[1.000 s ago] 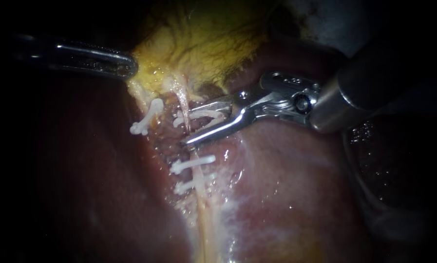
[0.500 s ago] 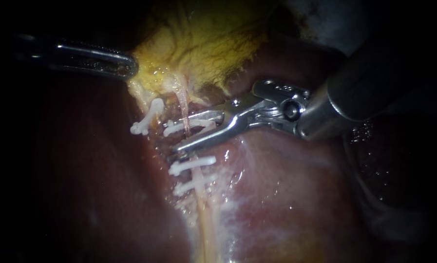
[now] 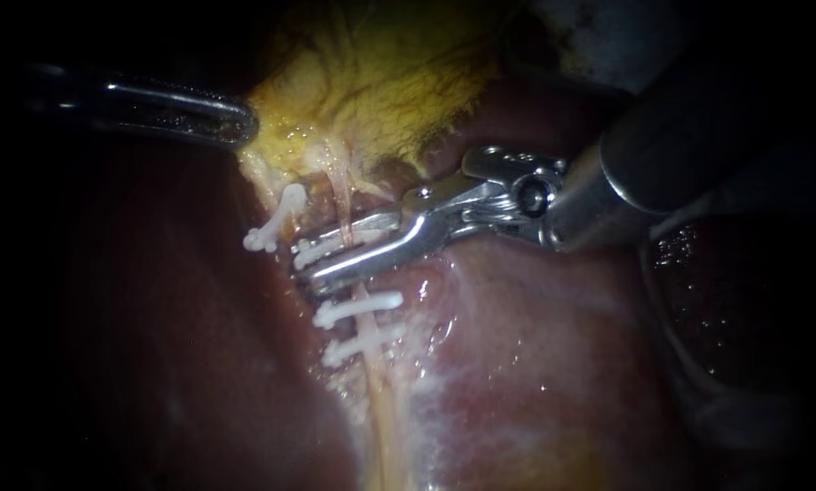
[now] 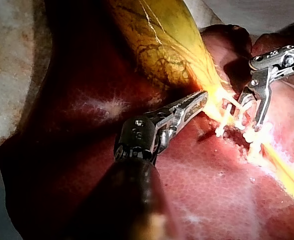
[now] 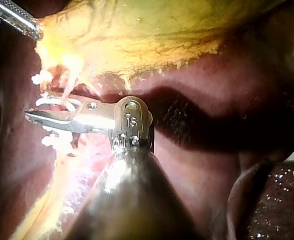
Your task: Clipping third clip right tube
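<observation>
While our left instrument [image 3: 230,123] grips the gallbladder [image 3: 380,82], our right instrument's [image 3: 315,265] jaws clasp the third clip [image 3: 307,255] astride the right tube [image 3: 342,195], above two seated clips [image 3: 357,307]; we judge closure incomplete, release pending.

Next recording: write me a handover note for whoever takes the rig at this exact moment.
Left instrument: tip at the gallbladder's lower edge; grip unclear.
Right instrument: jaws across the right tube, still parted, holding an open white clip.
Done: two clips sit lower on that tube; a separate clip lies left of it.
Left: close the clip, check it has locked, then release and withdraw.
</observation>
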### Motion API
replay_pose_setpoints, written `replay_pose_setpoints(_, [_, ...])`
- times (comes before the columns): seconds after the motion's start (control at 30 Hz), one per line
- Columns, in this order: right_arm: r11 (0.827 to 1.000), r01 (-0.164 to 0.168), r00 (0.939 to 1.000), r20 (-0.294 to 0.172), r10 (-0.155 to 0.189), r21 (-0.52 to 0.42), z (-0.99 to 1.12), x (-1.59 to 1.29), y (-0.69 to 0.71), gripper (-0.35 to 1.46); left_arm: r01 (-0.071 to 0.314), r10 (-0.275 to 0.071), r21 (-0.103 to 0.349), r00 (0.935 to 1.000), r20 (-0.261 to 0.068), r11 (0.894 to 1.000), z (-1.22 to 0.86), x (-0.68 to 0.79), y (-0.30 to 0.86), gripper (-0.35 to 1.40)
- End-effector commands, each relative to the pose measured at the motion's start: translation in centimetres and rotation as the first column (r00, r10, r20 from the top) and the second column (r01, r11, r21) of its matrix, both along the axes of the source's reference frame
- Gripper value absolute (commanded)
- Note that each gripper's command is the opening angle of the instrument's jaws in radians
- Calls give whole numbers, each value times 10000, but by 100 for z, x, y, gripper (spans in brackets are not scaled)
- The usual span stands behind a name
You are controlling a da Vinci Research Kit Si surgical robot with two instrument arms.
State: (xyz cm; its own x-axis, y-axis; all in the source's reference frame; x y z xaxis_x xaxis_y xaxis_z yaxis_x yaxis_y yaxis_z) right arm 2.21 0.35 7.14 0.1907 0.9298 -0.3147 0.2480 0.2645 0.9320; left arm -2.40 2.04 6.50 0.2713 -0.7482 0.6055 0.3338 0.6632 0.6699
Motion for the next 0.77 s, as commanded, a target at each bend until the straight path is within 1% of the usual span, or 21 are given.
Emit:
replay_pose_setpoints(0.03, [10000, 1, 10000, 7, -1, 6, 0, 0, 0, 3, 1, -1, 0, 10000, -1, 10000, 0, 0, 0, -35])
replay_pose_setpoints(0.2, [9998, 51, 10000, 83, -53, 176, -1, 0, 3, -17, 1, -1, 0, 10000, -1, 10000, 0, 0, 0, -35])
replay_pose_setpoints(0.23, [9997, 62, 9999, 109, -64, 231, -2, 0, 3, -23, 1, -1, 0, 10000, -1, 10000, 0, 0, 0, -35])
replay_pose_setpoints(0.27, [9994, 87, 9998, 159, -93, 339, -2, 0, 3, -35, 1, -1, 0, 10000, -1, 10000, 0, 0, 0, -35])
replay_pose_setpoints(0.47, [9990, 123, 9997, 217, -133, 437, 1, -1, 6, -35, 0, 0, 0, 10000, 0, 10000, 0, 0, 0, -35])
replay_pose_setpoints(0.77, [9990, 150, 9997, 206, -159, 422, 3, -1, 4, -35, 0, 0, 0, 10000, 0, 10000, 0, 0, 0, -35])
